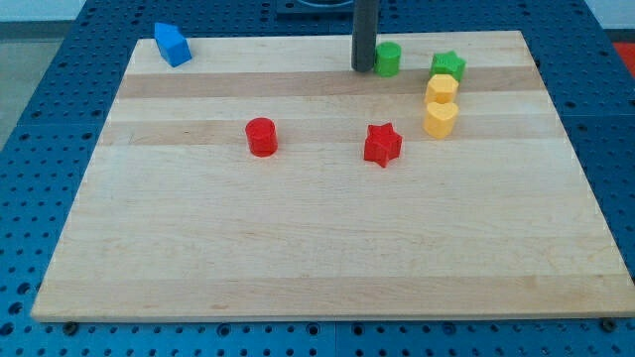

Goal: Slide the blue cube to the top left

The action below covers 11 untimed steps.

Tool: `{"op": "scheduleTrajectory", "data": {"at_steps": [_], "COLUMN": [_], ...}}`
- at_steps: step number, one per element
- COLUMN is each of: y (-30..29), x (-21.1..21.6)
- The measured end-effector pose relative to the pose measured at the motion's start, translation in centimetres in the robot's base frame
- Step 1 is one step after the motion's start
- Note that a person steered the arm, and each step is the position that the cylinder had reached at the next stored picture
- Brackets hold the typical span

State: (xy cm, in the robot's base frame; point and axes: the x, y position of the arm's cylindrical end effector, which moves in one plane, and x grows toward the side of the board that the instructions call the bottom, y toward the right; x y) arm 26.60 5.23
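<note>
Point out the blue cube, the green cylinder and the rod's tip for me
blue cube [172, 45]: camera view, middle of its visible faces.
green cylinder [388, 59]: camera view, middle of its side.
my tip [363, 68]: camera view, rod's very end, just left of the green cylinder.

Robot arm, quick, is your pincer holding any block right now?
I have no pincer, only a rod; my tip holds nothing.
It sits on the board just to the view's left of the green cylinder, far from the blue cube.
</note>
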Motion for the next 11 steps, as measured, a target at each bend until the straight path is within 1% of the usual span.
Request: {"op": "scheduleTrajectory", "data": {"at_steps": [1,2,3,4,5,7,8,9,10,11], "y": [4.6,7.4,3.9,3.6,0.9,-6.6,-8.6,-11.9,-14.0,-13.9], "x": [-1.7,-1.9,-2.5,-3.7,-3.7,-3.6,-1.0,0.2,0.4,-1.6]}}
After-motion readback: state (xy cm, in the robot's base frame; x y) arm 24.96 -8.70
